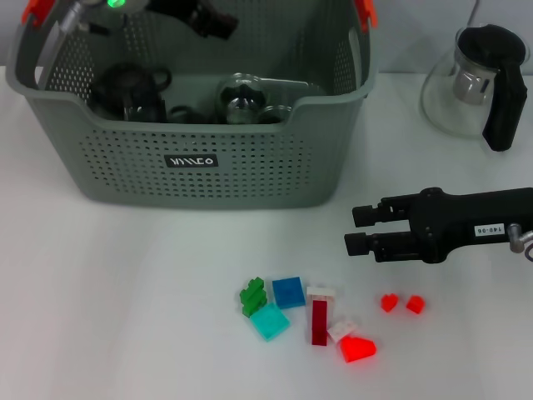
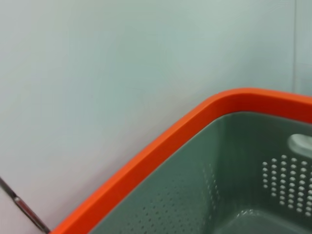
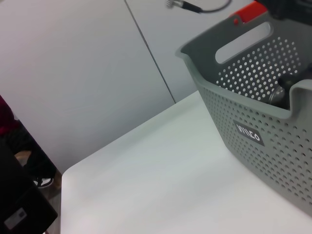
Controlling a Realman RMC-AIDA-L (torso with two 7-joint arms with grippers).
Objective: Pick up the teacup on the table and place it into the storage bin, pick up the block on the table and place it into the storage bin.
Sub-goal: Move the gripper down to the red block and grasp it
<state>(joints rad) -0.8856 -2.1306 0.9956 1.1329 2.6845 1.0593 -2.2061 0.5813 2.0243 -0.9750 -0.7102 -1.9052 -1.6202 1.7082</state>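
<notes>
Grey-green plastic makes up the storage bin (image 1: 191, 158), which is sitting on the white table (image 1: 108, 292). Glass teacups (image 1: 246, 102) are lying inside the bin. In front of the bin, small blocks (image 1: 287, 292) are resting in a little pile on the table. The right gripper (image 1: 360, 229) is hovering in front of the bin, beside the blocks, with its fingers a little apart and holding nothing. The left gripper (image 1: 212, 18) is hanging over the bin, and I cannot tell whether its fingers are open or closed. A glass teapot (image 1: 479, 83) is standing beside the bin.
</notes>
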